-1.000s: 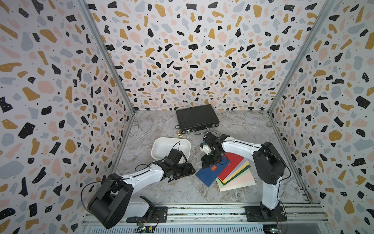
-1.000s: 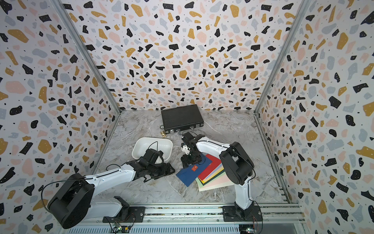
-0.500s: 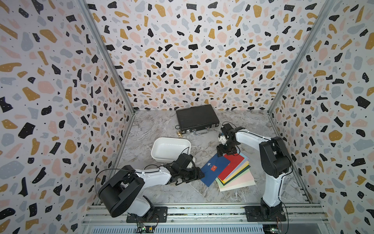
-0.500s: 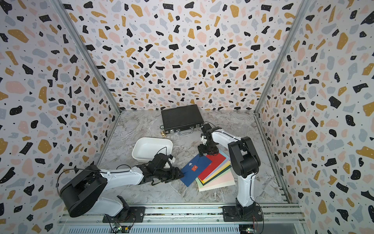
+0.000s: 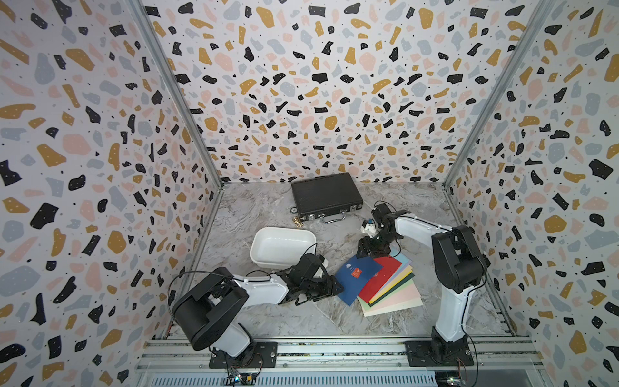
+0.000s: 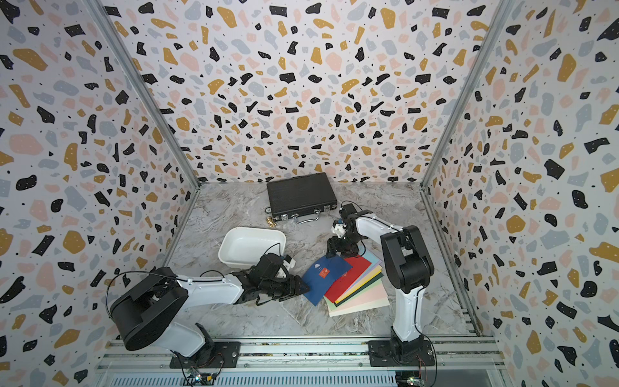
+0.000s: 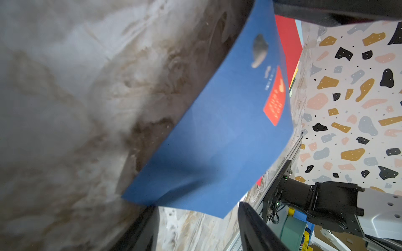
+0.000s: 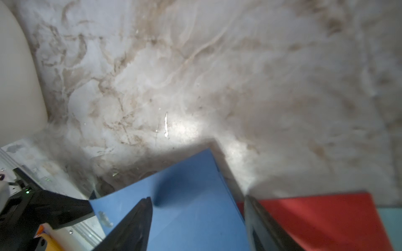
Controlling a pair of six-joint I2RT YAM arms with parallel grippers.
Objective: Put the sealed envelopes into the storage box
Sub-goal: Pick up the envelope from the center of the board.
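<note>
- The sealed envelopes (image 5: 392, 296) lie fanned at the near right.
- The left gripper (image 5: 335, 288), jaws apart and gripping nothing, has its mouth at the near-left edge of the top blue envelope (image 5: 355, 281).
- This envelope's long axis runs from near-left to far-right.
- The right gripper (image 5: 370, 251), jaws also apart and holding nothing, is at its far corner.
- The storage box (image 5: 268, 246) stands farther left, apart from the envelopes.

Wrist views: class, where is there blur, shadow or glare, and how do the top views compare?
Left wrist view: marble tabletop near the lens smeared, soft shadow on the blue envelope. Right wrist view: glare patch on the tabletop by the envelope's corner, dark blurred shadow on the envelope. Both top views: sharp, evenly lit.
</note>
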